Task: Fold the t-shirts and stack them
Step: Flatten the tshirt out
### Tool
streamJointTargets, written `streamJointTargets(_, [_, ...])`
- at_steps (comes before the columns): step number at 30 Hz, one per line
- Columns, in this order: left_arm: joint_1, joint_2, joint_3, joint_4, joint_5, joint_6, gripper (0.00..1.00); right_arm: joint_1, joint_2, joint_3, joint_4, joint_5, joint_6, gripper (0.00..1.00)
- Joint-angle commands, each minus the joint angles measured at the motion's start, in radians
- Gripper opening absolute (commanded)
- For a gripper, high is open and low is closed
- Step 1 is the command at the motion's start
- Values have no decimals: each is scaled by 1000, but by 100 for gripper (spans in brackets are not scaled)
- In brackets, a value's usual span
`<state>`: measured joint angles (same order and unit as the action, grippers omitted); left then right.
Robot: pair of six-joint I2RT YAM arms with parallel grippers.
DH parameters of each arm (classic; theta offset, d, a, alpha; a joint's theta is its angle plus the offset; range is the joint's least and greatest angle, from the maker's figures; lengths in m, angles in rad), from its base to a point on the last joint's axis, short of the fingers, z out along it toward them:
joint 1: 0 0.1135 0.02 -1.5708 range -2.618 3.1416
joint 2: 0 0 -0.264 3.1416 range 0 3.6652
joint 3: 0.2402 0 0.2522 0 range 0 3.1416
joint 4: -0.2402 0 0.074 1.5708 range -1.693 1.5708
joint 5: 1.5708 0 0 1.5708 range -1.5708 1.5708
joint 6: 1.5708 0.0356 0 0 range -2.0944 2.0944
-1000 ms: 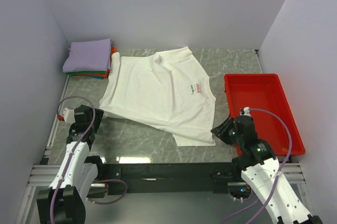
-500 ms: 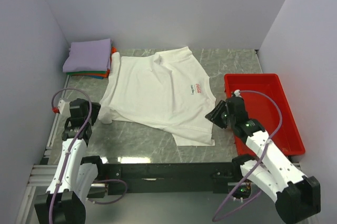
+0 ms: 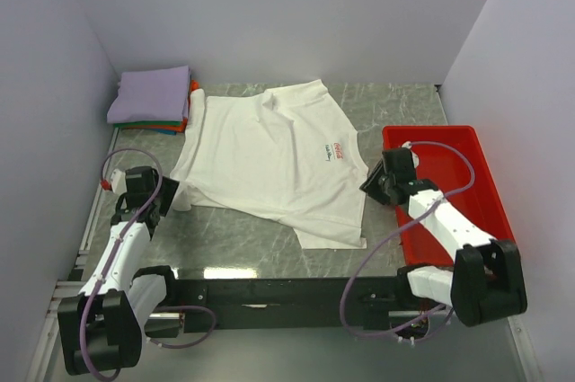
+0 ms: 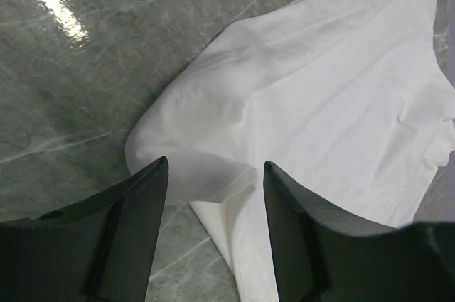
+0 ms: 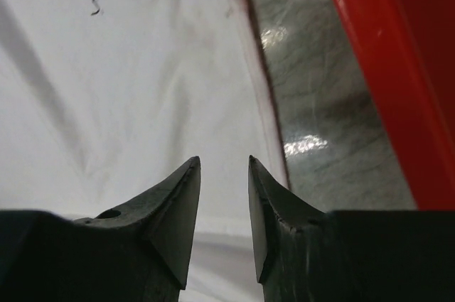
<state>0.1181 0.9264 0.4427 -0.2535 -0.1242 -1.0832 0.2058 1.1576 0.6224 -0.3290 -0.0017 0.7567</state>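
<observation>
Top: tee [image 3: 269, 162] lies spread flat mid-table [image 3: 404, 112], logo [image 3: 336, 150] up, not yet folded. Stack [image 3: 151, 99] of folded tees sits at the back left corner, just touching the tee's far edge. Tray [image 3: 467, 211] is to the right, beside the tee but apart from it. My left gripper [image 3: 169, 196] is at the tee's near-left flap and my right gripper [image 3: 368, 188] is at its right edge, between cloth and tray. My read: this is the pick-up for the first fold, and nothing is lifted.

Left wrist: jaws are part open and straddle the rounded flap, which looks like a corner of the bottom hem. The cloth runs under the gap and there is bare table to the left. There is no pinch on it.

Right wrist: jaws are apart with a narrow gap and nothing is clamped. They sit over white cloth just inside the seamed edge. A strip of table and then the tray wall lie to the right.

Next, as I judge it:
- Left goes down until the lower finger gets under the flap, then closes on the cloth only.
- Right shifts slightly toward the seam so a finger can catch the edge, then closes.
- Both lift together and carry the fold across.

Risks: the right side has little room next to the tray wall, and I could pinch only the top layer.
</observation>
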Motion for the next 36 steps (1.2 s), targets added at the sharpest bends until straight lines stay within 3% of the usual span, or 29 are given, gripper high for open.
streamJointTargets(1, [-3, -20, 5, 56, 26, 19, 61, -17, 89, 66, 50, 86, -34, 41])
streamJointTargets(15, [-3, -24, 40, 57, 103, 48, 61, -17, 451, 365, -28, 247, -76, 42])
streamJointTargets(22, [-3, -29, 51, 57, 116, 57, 62, -19, 560, 396, -42, 250, -88, 40])
streamJointTargets(29, [-3, -35, 56, 53, 115, 62, 62, -17, 567, 384, -36, 230, -92, 37])
streamJointTargets(31, [-3, -38, 54, 56, 115, 63, 62, -19, 561, 379, -32, 227, -95, 31])
streamJointTargets(34, [-3, -38, 50, 59, 115, 63, 61, -17, 541, 373, -30, 206, -96, 7])
streamJointTargets(36, [-1, -40, 47, 59, 115, 65, 61, -17, 521, 376, -36, 201, -99, 0])
